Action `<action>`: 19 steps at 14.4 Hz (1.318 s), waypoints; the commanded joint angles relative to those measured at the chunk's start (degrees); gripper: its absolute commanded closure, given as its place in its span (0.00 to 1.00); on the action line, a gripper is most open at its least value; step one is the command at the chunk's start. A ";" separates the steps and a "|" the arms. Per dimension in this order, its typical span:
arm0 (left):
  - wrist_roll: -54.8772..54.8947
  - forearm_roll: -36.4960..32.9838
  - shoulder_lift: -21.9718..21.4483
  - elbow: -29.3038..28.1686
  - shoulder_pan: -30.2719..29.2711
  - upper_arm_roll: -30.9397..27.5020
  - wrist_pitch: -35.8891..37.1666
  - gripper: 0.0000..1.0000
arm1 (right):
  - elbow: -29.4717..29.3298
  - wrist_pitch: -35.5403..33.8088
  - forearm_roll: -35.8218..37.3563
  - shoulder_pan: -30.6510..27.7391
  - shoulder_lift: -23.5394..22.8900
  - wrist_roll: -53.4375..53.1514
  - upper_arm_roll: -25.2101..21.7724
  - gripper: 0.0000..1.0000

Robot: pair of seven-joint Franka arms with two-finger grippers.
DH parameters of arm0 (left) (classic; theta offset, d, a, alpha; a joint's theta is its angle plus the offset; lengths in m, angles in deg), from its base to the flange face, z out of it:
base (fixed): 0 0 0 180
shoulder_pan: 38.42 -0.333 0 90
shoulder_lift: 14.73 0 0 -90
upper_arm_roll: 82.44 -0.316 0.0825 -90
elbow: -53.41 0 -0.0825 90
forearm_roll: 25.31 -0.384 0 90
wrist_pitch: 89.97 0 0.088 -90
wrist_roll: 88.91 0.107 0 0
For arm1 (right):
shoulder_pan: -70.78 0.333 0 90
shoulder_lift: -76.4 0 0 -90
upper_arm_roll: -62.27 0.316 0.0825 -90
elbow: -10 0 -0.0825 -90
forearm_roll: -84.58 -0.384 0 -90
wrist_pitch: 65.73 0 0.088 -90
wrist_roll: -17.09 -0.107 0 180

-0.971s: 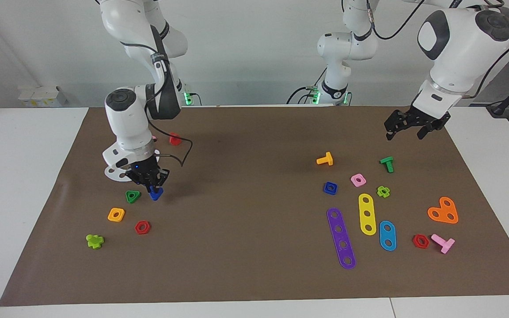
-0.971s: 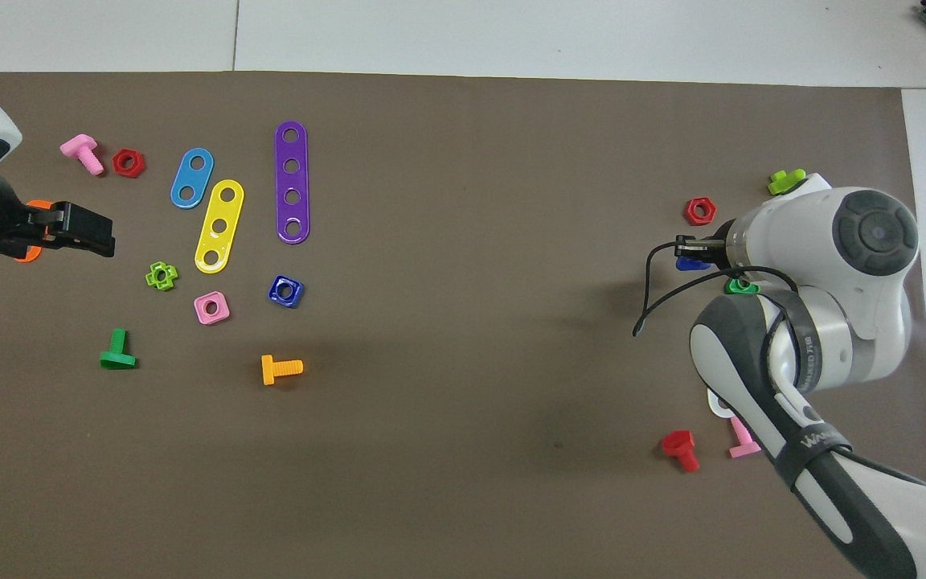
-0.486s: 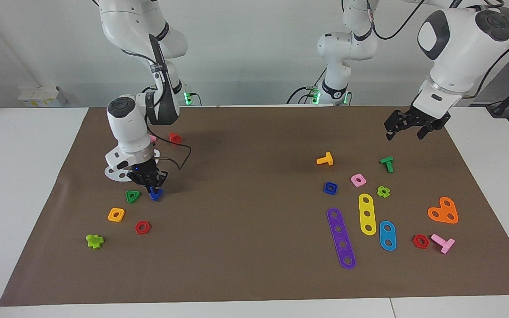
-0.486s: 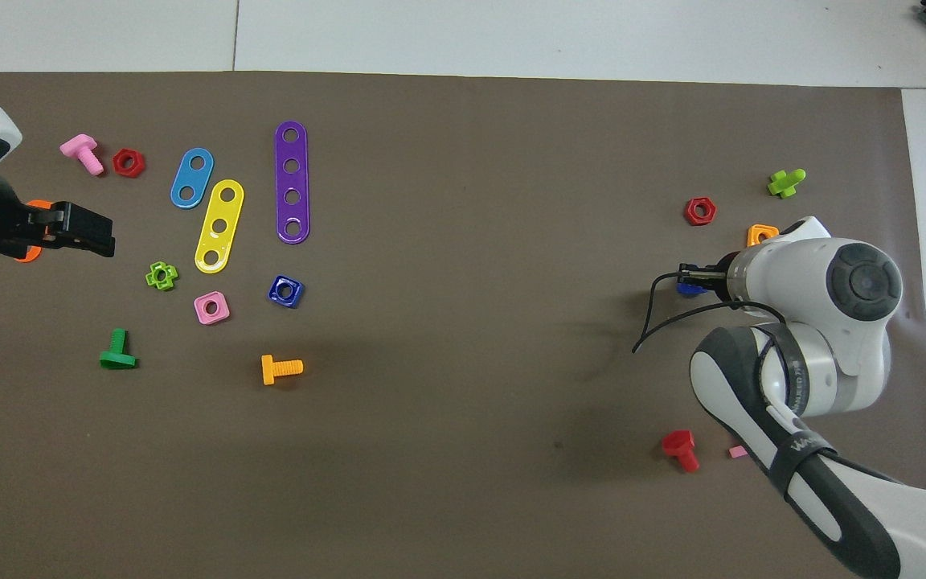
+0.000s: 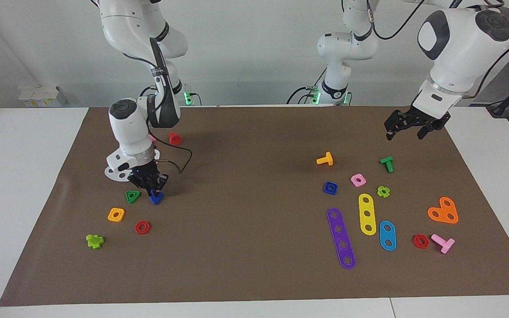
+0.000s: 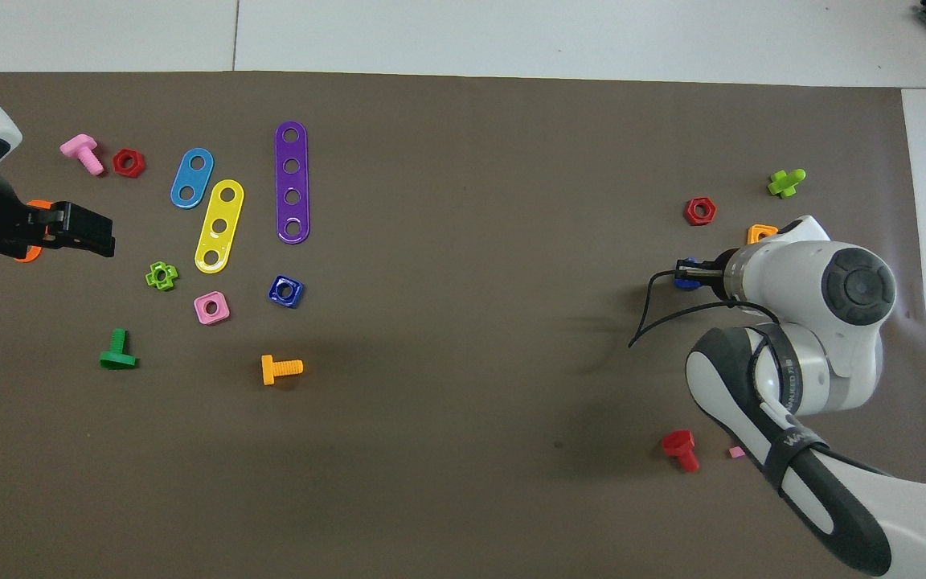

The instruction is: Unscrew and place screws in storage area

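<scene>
Dark-blue bolt [image 5: 156, 198] with the triangular head rests on the brown mat [image 5: 254, 145] at the right arm's end of the counter, just beside the green triangular nut [image 5: 132, 196]. Right gripper [image 5: 149, 187] is down on it, jaws closed around its stem. Its matching dark-blue square nut [image 5: 330, 188] lies well apart at the left arm's end, near the orange bolt [image 5: 325, 159] and the pink square nut [image 5: 358, 179]. Left gripper [image 5: 404, 126] hangs over that end's mat, waiting, jaws open and holding nothing.
</scene>
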 commanded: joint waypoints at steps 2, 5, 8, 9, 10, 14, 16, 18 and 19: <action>0.43 -0.94 -1.68 -1.84 -0.10 -0.04 -0.13 0.00 | -3.25 -3.29 -1.46 -0.15 1.61 0.82 0.83 0.00; 0.43 -0.94 -1.68 -1.84 -0.10 -0.04 -0.13 0.00 | -16.84 -28.29 -1.29 -0.94 8.11 0.74 0.56 0.00; 0.43 -0.94 -1.68 -1.84 -0.10 -0.04 -0.13 0.00 | -28.02 -45.47 -1.02 -2.86 10.94 0.82 0.48 0.00; 0.43 -0.94 -1.68 -1.84 -0.10 -0.04 -0.13 0.00 | -31.27 -50.04 -0.94 -3.48 11.03 1.26 0.48 0.00; 0.43 -0.94 -1.68 -1.84 -0.10 -0.04 -0.13 0.00 | -34.61 -54.18 -0.94 -3.92 11.03 1.26 0.48 0.00; 0.43 -0.94 -1.68 -1.84 -0.10 -0.04 -0.13 0.00 | -37.98 -59.67 -0.94 -5.68 12.43 1.53 0.48 0.00; 0.43 -0.94 -1.68 -1.84 -0.10 -0.04 -0.13 0.00 | -36.59 -59.76 -1.37 -5.68 13.31 1.52 0.65 0.00; 0.43 -0.94 -1.68 -1.84 -0.10 -0.04 -0.13 0.00 | -35.09 -59.84 -1.38 -5.16 13.58 2.57 0.65 0.00; 0.43 -0.94 -1.68 -1.84 -0.10 -0.04 -0.13 0.00 | -34.91 -59.85 -1.38 -5.24 13.49 4.93 0.65 0.00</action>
